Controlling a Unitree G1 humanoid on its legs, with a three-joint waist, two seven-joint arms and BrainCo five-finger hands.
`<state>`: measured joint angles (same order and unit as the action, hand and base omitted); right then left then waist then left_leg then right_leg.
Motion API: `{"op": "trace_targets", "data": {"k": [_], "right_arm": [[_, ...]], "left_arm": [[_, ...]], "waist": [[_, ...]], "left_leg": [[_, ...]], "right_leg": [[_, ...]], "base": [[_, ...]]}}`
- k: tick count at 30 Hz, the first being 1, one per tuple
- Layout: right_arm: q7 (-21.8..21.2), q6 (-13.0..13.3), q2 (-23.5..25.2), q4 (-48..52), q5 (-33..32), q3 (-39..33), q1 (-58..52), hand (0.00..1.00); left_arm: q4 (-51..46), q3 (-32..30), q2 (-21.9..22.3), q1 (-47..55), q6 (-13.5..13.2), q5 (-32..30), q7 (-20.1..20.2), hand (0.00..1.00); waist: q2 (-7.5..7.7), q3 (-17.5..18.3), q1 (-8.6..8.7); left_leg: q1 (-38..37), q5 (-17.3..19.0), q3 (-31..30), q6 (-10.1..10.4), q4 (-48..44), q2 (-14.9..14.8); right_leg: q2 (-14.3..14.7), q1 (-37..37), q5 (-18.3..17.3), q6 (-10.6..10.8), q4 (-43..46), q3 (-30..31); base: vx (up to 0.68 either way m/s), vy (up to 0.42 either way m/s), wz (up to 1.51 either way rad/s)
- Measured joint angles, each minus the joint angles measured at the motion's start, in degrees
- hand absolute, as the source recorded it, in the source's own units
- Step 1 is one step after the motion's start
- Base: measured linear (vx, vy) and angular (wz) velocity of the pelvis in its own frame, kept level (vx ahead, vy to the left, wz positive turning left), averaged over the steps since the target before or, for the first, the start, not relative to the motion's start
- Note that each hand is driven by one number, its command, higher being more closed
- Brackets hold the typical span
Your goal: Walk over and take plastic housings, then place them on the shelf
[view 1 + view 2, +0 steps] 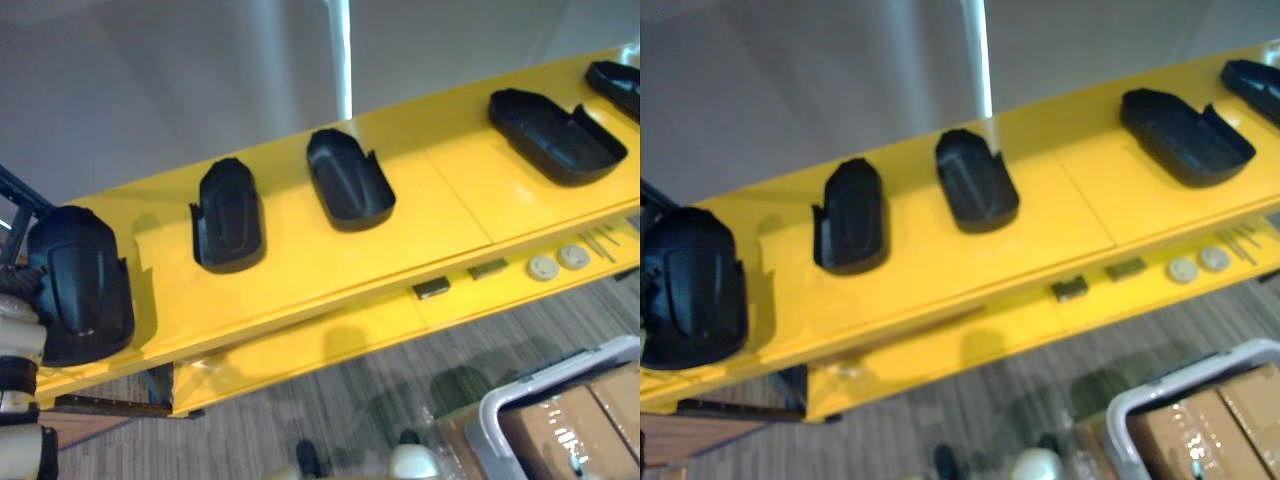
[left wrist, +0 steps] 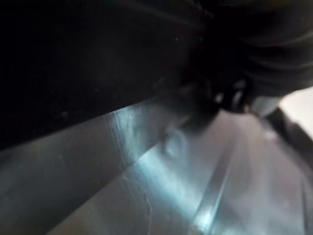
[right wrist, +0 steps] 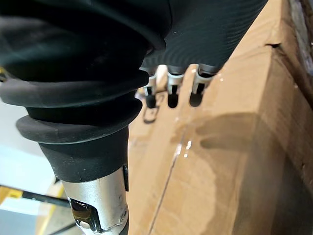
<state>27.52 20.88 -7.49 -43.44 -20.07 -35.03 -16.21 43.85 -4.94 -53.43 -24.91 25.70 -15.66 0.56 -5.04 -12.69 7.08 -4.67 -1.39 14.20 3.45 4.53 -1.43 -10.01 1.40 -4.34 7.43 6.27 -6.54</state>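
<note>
Five black plastic housings are in a row along the yellow shelf (image 1: 440,195); the leftmost housing (image 1: 80,285) is just above the shelf's left end, within its front edge, with the left hand (image 2: 266,58) holding it from the robot's side. The right hand (image 3: 171,88) is hanging slack and empty over a cardboard box (image 3: 234,147). The second housing (image 1: 228,215), third housing (image 1: 348,178) and the two far housings (image 1: 555,135) are resting well apart, hollow side up. These shells are probably handling as light, stiff and glossy, so likely to be slipping under a loose touch; taking one across its thin side walls near the notched end seems the surest hold.
</note>
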Motion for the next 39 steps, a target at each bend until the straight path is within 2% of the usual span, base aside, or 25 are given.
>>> {"op": "trace_targets", "data": {"k": [7,12,15,16,19,22,28,31,33,34,36,39], "right_arm": [[-0.2,0.1,-2.0,3.2,0.0,0.0,1.5,0.0],[-0.3,0.1,-4.4,7.1,0.0,-0.9,1.9,0.0],[-1.2,0.1,-5.3,7.4,0.0,-0.9,3.1,0.0],[-1.3,0.1,-5.4,7.7,0.0,-0.9,3.1,0.0],[-1.5,0.1,-5.4,8.9,0.0,-0.9,3.7,0.0],[-1.9,0.1,-5.7,9.1,0.0,-0.9,4.1,0.0],[-2.4,1.0,-5.9,9.1,0.3,-0.8,4.2,0.0],[-2.4,2.7,-5.9,9.2,0.4,-0.6,4.2,0.0],[-2.4,4.9,-5.5,9.7,0.4,0.2,3.9,0.0],[-2.4,5.4,-5.3,10.0,0.6,0.4,3.8,0.0],[-2.4,6.9,-4.2,12.7,1.3,1.8,3.4,0.0],[-2.5,8.0,-3.9,15.2,4.3,4.3,3.1,0.0]], "left_arm": [[0.0,-1.7,4.3,-0.1,-0.3,2.4,-4.9,1.0],[-1.5,-4.5,4.3,-2.1,-0.7,4.5,-6.5,1.0],[-2.1,-6.3,4.4,-2.5,-0.6,4.6,-6.8,1.0],[-2.2,-6.3,4.4,-2.7,-0.6,4.7,-7.0,0.0],[-2.0,-6.3,4.4,-3.5,-0.2,6.4,-10.7,0.0],[-2.1,-6.3,4.4,-3.6,0.8,6.6,-13.4,0.0],[-2.2,-6.3,4.6,-4.4,4.5,6.9,-18.2,0.0],[-2.3,-7.5,4.6,-4.5,5.8,9.4,-24.2,0.0],[-2.4,-10.7,4.6,-5.4,5.5,12.0,-32.6,0.0],[-2.5,-11.3,4.6,-5.8,5.1,13.0,-34.5,0.0],[-4.8,-12.9,4.5,-6.7,2.6,13.5,-41.2,0.0],[-9.3,-12.9,3.3,-6.8,-1.4,13.5,-45.2,0.0]], "waist": [[0.12,-3.6,0.14],[2.45,-6.5,0.26],[3.19,-7.5,0.3],[3.18,-7.8,0.31],[3.3,-10.1,0.62],[3.41,-10.7,0.87],[3.72,-11.2,1.37],[3.72,-11.2,1.48],[3.72,-11.2,1.36],[3.72,-11.2,1.24],[3.71,-11.2,0.46],[3.64,-10.9,-0.13]], "left_leg": [[2.1,-0.1,0.1,0.0,0.0,-0.1],[3.7,-0.3,0.4,-0.1,-0.8,-0.1],[4.7,-0.2,0.7,-0.1,-1.2,-0.1],[4.7,-0.2,0.7,-0.2,-1.2,-0.1],[5.0,-0.1,0.7,-0.3,-1.8,-0.2],[6.7,0.1,0.6,-0.4,-2.9,-0.3],[6.7,0.1,0.5,-0.4,-3.1,-0.5],[6.7,0.1,0.4,-0.4,-3.2,-0.5],[6.6,0.1,0.3,-0.4,-3.2,-0.5],[6.5,0.1,0.3,-0.4,-3.2,-0.5],[5.5,0.1,0.3,-0.4,-3.1,-0.5],[4.2,0.1,0.0,-0.4,-2.9,-0.5]], "right_leg": [[0.0,-2.5,-0.1,-0.1,1.0,0.3],[0.0,-4.6,-0.2,-0.4,2.5,1.1],[0.0,-6.2,-0.2,-0.4,3.3,1.9],[0.0,-6.2,-0.2,-0.4,3.4,1.9],[0.0,-6.4,-0.3,-0.5,3.9,2.0],[0.0,-7.7,-0.4,-0.6,4.5,2.0],[0.1,-7.8,-0.5,-0.8,5.0,2.0],[0.1,-7.8,-0.5,-0.8,5.1,2.0],[0.1,-7.7,-0.5,-0.8,5.1,1.9],[0.1,-7.5,-0.6,-0.9,5.1,1.8],[0.2,-6.6,-0.7,-1.0,5.1,1.7],[0.2,-5.1,-0.8,-1.1,4.9,1.3]], "base": [[-0.01,0.001,0.01],[0.0,0.0,0.0],[-0.01,0.002,-0.05],[-0.01,0.003,-0.04],[-0.02,0.0,0.01],[-0.03,-0.007,0.04],[0.0,0.0,0.0],[0.0,0.0,0.0],[0.0,0.0,0.0],[0.0,0.0,0.0],[0.0,0.0,0.0],[0.0,0.0,0.02]]}}
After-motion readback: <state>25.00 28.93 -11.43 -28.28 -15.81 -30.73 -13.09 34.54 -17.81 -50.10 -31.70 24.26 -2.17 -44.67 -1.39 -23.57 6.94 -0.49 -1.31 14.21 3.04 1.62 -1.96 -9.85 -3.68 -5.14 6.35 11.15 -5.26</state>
